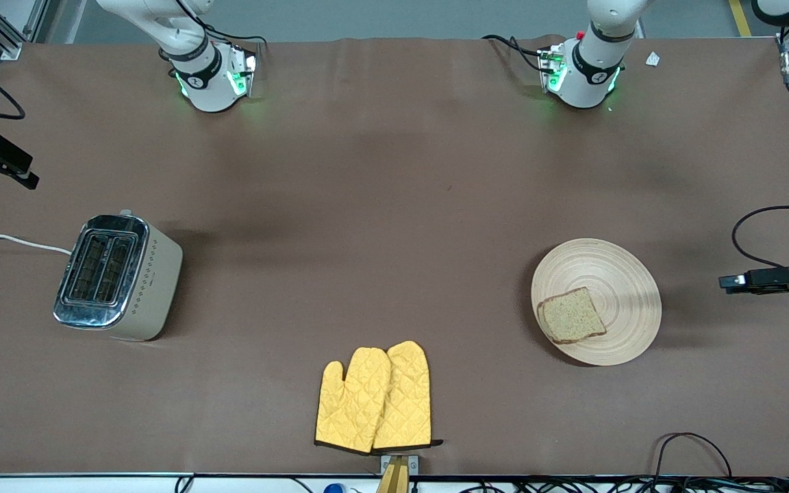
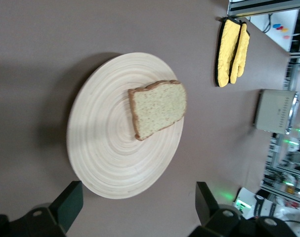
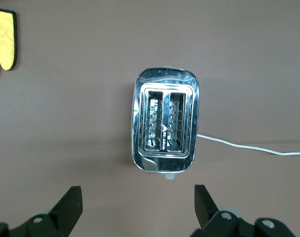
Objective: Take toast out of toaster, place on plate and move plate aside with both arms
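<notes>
Tabletop [image 1: 394, 205]: brown cover.
Toast [image 1: 571, 315]: lay on plate [image 1: 617, 274], toward left arm's end.
Left gripper [image 2: 138, 210]: fingers apart, beside plate.
Right gripper [image 3: 138, 207]: fingers apart, above toaster [image 3: 165, 123].

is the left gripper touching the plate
Apart. The left wrist view shows the open left gripper beside the plate; neither finger meets the rim.

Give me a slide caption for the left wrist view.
Left gripper, fingers open, hangs beside the wooden plate holding one slice of toast.
</notes>
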